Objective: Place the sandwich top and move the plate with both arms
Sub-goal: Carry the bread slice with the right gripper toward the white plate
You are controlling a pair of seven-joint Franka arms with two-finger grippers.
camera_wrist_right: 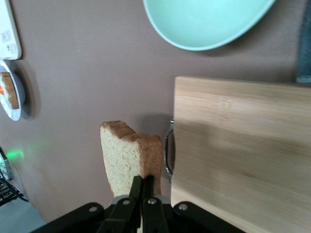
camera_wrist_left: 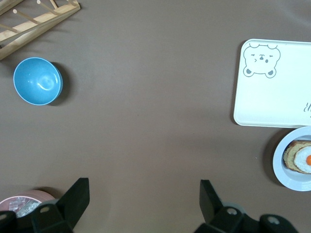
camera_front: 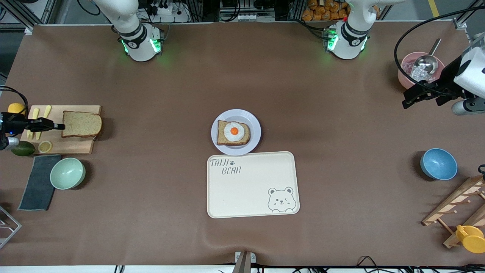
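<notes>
The sandwich top [camera_front: 82, 124], a plain brown bread slice, is pinched by its crust edge in my right gripper [camera_front: 60, 126], which is shut on it. It hangs lifted over the wooden cutting board [camera_front: 72, 146] at the right arm's end of the table. In the right wrist view the sandwich top [camera_wrist_right: 131, 155] sticks out past the closed fingers [camera_wrist_right: 137, 187]. The pale plate [camera_front: 254, 122] sits mid-table and holds a bread slice with a fried egg [camera_front: 233, 133]. My left gripper [camera_front: 407, 98] hovers open and empty beside the pink bowl [camera_front: 406, 67]; its fingers [camera_wrist_left: 77, 194] stand wide apart over bare tabletop.
A cream bear tray [camera_front: 250, 189] touches the plate's nearer side. A mint bowl [camera_front: 67, 173] and grey cloth [camera_front: 38, 182] lie beside the board, nearer the front camera. A blue bowl [camera_front: 438, 163], a wooden rack [camera_front: 458, 204] and a yellow cup [camera_front: 471, 239] stand at the left arm's end.
</notes>
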